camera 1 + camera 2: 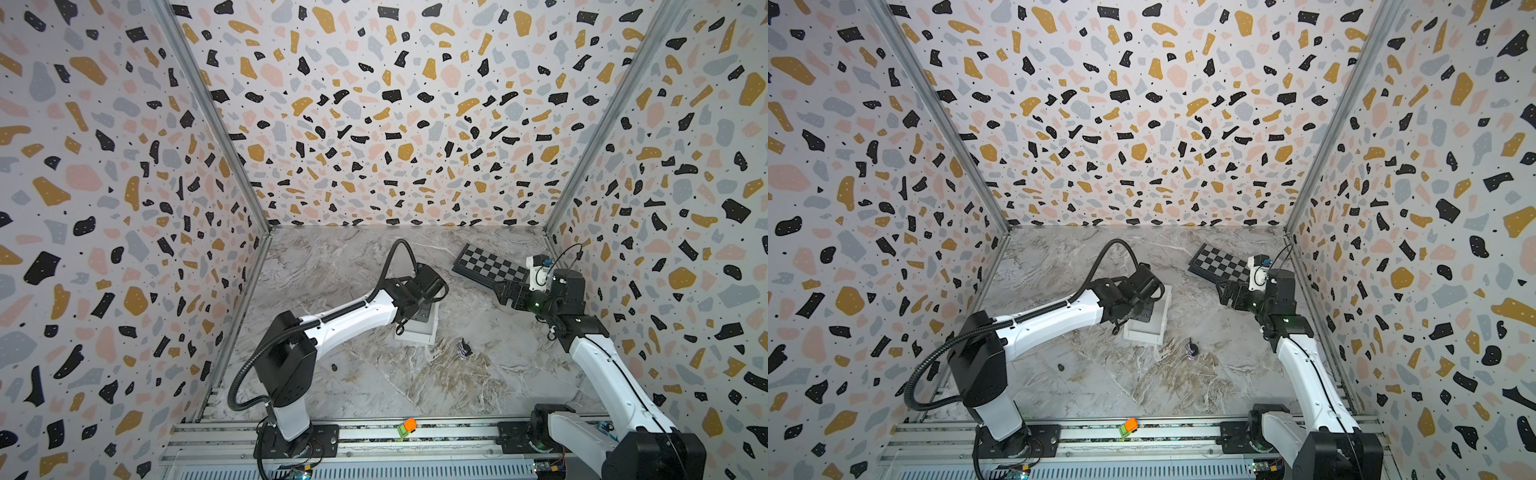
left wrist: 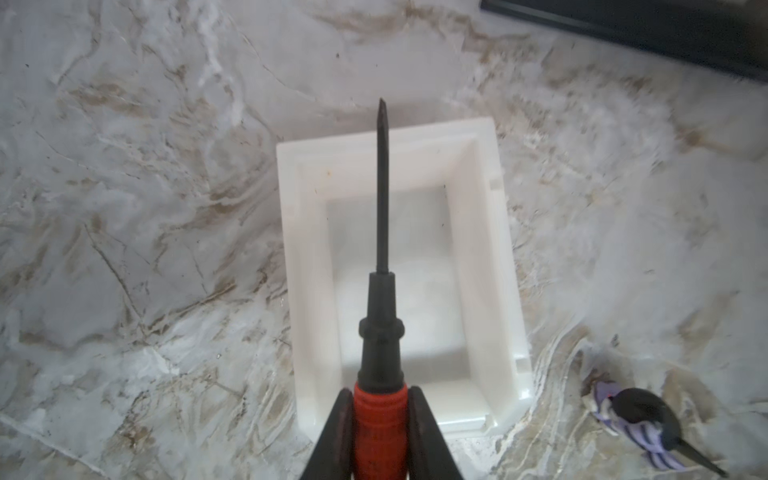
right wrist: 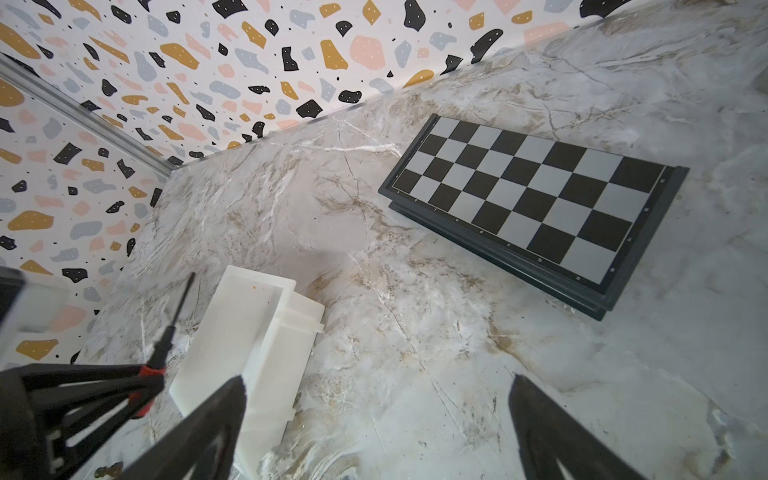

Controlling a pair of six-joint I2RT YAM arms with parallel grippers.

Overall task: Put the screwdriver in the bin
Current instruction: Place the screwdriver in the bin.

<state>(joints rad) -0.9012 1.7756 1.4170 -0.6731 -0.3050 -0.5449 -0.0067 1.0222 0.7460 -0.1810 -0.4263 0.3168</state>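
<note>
Our left gripper [image 2: 380, 401] is clamped tight on the red handle of the screwdriver [image 2: 381, 316], holding it in the air over the white bin [image 2: 478, 257]. The shaft runs along the bin's length, we judge so it can drop inside cleanly. Our right gripper [image 3: 376, 380] hangs wide open and empty near the chessboard [image 3: 532, 199], out of the way.

My left arm [image 1: 349, 316]: white shell links between black joint housings, with a ribbed black conduit [image 1: 234, 382] looping alongside. My right arm [image 1: 611, 370]: the same white and black, with a green light [image 1: 537, 306] glowing at the wrist. My left gripper [image 2: 380, 395]: black tapered fingers [image 2: 334, 432] on lattice struts. My right gripper [image 3: 376, 378]: black likewise.
</note>
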